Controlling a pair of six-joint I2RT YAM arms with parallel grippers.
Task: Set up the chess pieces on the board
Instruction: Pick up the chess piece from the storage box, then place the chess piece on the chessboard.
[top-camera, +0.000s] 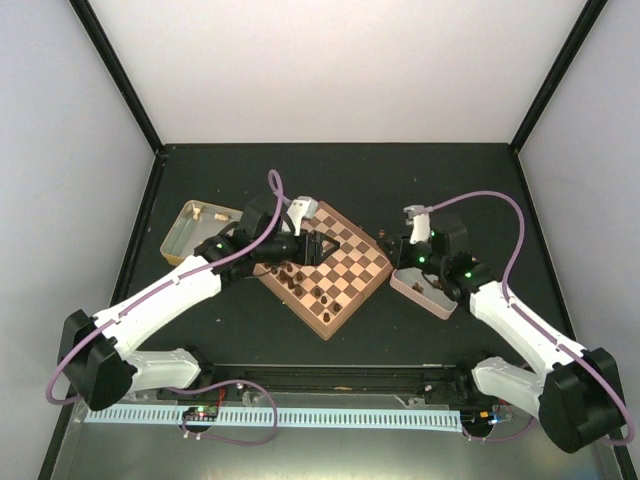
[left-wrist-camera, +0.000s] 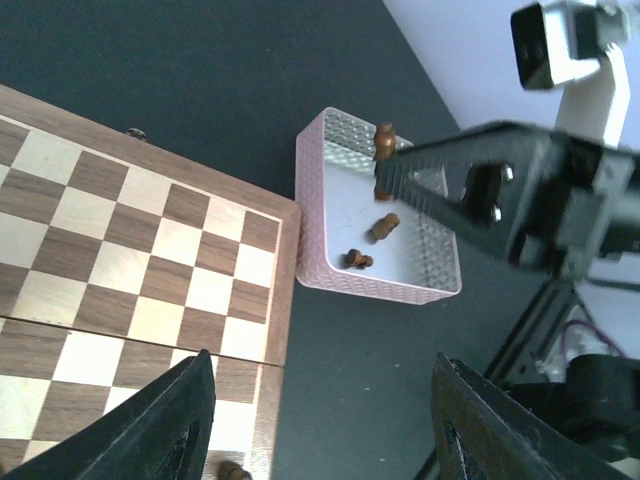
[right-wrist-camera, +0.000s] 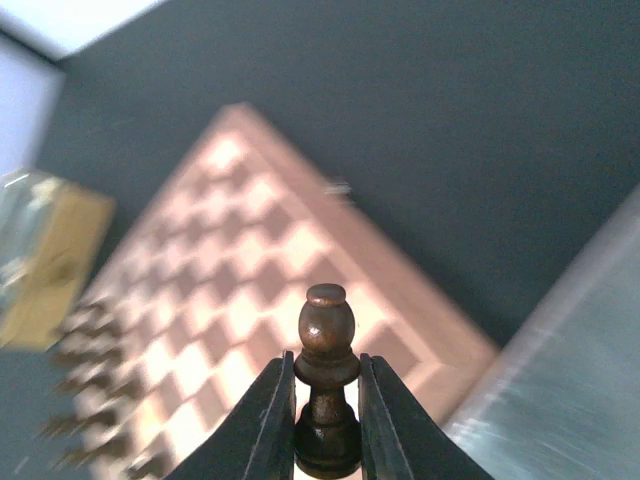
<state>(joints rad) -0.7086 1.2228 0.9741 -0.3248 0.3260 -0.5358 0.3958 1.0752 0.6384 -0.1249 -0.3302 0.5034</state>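
The black table (top-camera: 430, 190) carries everything. From its base at the near left, the left arm (top-camera: 165, 295) stretches forward and inward over the board (top-camera: 355, 265). The left gripper (left-wrist-camera: 322, 358) hangs there above the wood with its fingers spread wide and nothing between them. The right arm (top-camera: 520, 320) reaches forward from the near right base, bending inward at the wrist over the pink tray (left-wrist-camera: 310, 210). That tray lies just beside the board's right edge, and a gold tray (top-camera: 180, 235) sits beyond the board's left side. The right gripper (right-wrist-camera: 327, 365) is clamped on an upright dark brown piece (right-wrist-camera: 327, 330), held by its stem near the tray's far rim. A few chess pieces (top-camera: 318, 293) stand along the board's near left edge. Two more loose pieces (left-wrist-camera: 385, 225) lie in the pink tray.
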